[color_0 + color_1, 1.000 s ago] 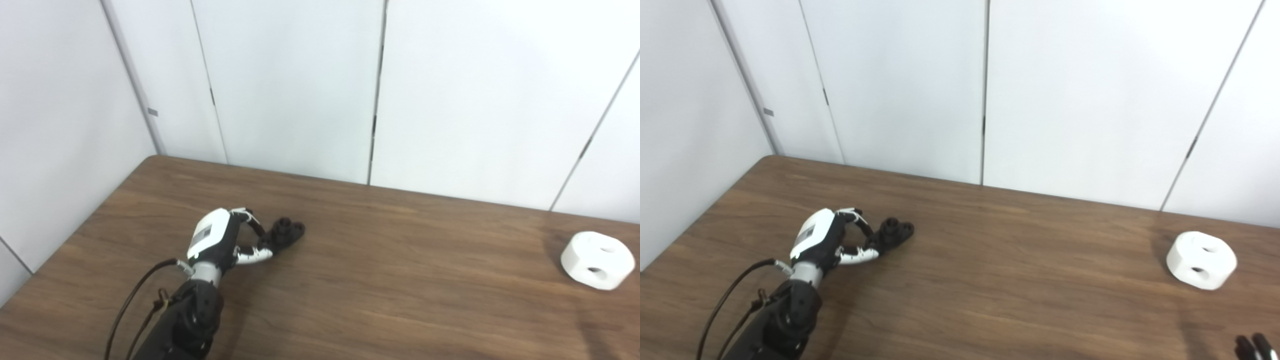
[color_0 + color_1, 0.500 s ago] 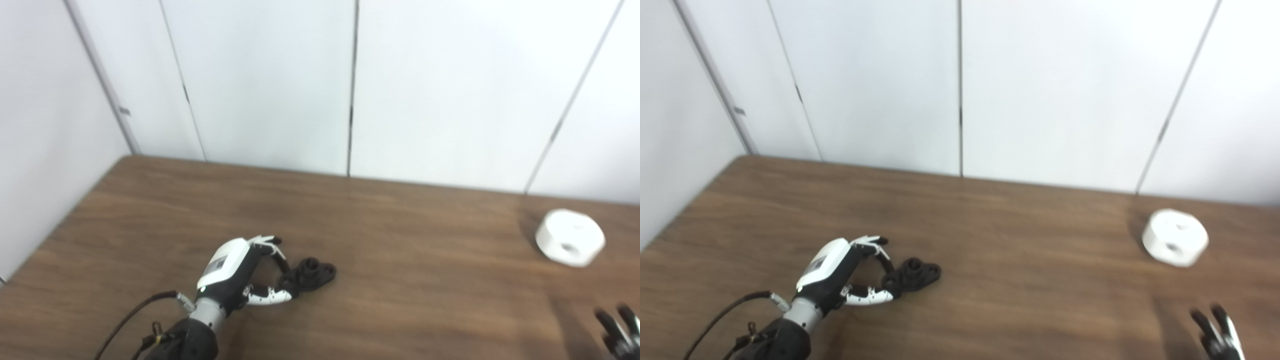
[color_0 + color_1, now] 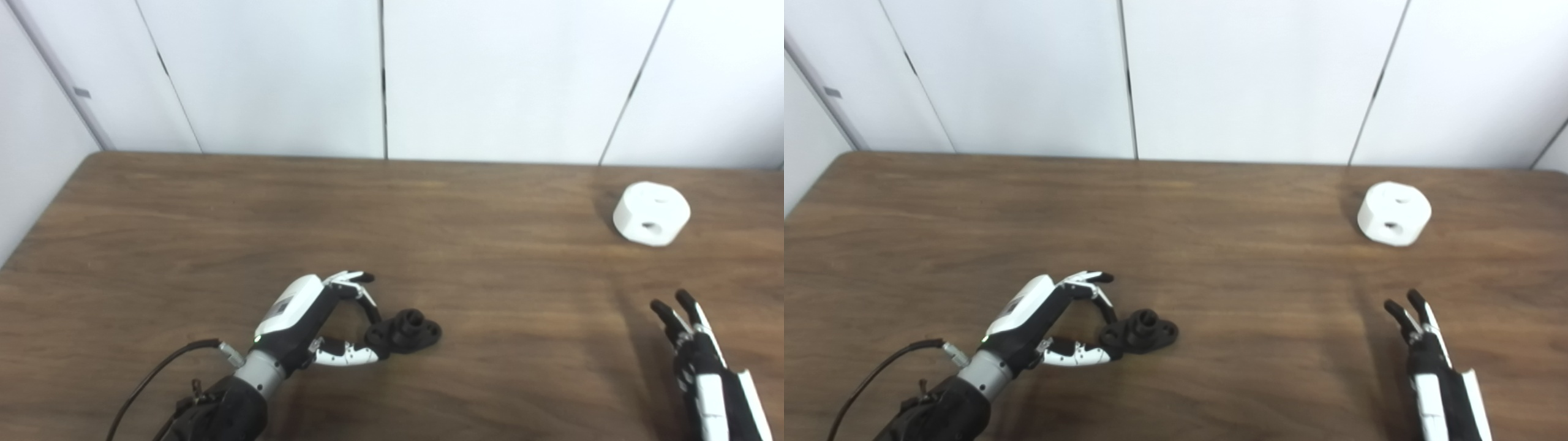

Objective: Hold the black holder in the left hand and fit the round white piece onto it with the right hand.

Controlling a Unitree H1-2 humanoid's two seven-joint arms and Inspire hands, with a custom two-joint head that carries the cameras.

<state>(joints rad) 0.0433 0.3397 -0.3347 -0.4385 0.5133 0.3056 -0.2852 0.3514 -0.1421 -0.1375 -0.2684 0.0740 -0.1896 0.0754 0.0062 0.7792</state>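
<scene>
We see the small black plastic holder [image 3: 404,330] held just above the brown wood-grain table [image 3: 478,269], pinched at its near end by the left hand [image 3: 318,321]. Right hand [image 3: 1427,358] hovers released, fingers extended. Round white piece with holes [image 3: 1394,213] sits far right, well apart, untouched.

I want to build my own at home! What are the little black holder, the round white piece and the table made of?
Black holder: probably matte plastic, dull with no shine, moulded knobs.
Round white piece: probably matte plastic too, smooth and even white, with clean round holes.
Table: wood-look top with brown grain streaks; real wood or a printed laminate, I cannot tell.
</scene>
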